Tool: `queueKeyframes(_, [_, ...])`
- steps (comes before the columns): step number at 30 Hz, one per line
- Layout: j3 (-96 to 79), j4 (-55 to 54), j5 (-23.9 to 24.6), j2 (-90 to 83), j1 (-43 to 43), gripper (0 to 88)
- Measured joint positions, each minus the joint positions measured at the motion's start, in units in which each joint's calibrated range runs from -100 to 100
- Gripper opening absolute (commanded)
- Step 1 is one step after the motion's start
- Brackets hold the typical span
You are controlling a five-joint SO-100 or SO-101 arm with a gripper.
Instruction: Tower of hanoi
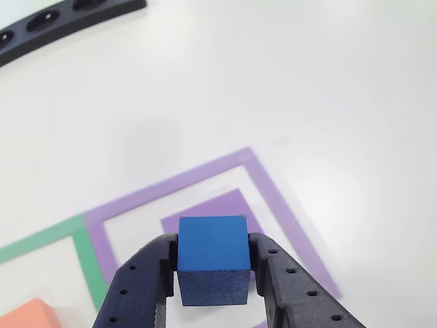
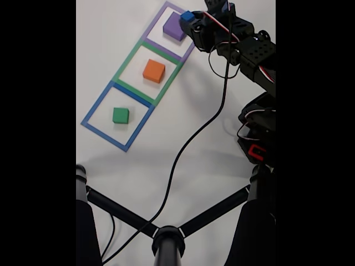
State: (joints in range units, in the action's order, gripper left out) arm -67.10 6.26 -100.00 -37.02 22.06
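My gripper (image 1: pixel 212 273) pinches the small matte blue foam cube (image 1: pixel 212 258), lifted over the purple tape square (image 1: pixel 287 219).

Inside that square, toward the white table's (image 2: pixel 111 33) far edge, lies the flat purple foam block (image 2: pixel 173 27); the salmon-orange block (image 2: pixel 153 71) fills the green tape square (image 2: pixel 125 61), the green block (image 2: pixel 120 115) the blue tape square (image 2: pixel 93 111).

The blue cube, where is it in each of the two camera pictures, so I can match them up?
Other view: the blue cube sits bottom centre, clamped between the gripper fingers, above the purple block.
Fixed view: the blue cube is at the top, at the arm's tip, just right of the purple block.
Shared landmark: the purple tape square.
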Motion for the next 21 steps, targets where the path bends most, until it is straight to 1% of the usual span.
queueKeyframes(7, [-1.83,-13.56,0.0,9.88,1.72,0.7])
queueKeyframes(21, [-1.74,-41.33,0.0,33.18,1.72,1.0])
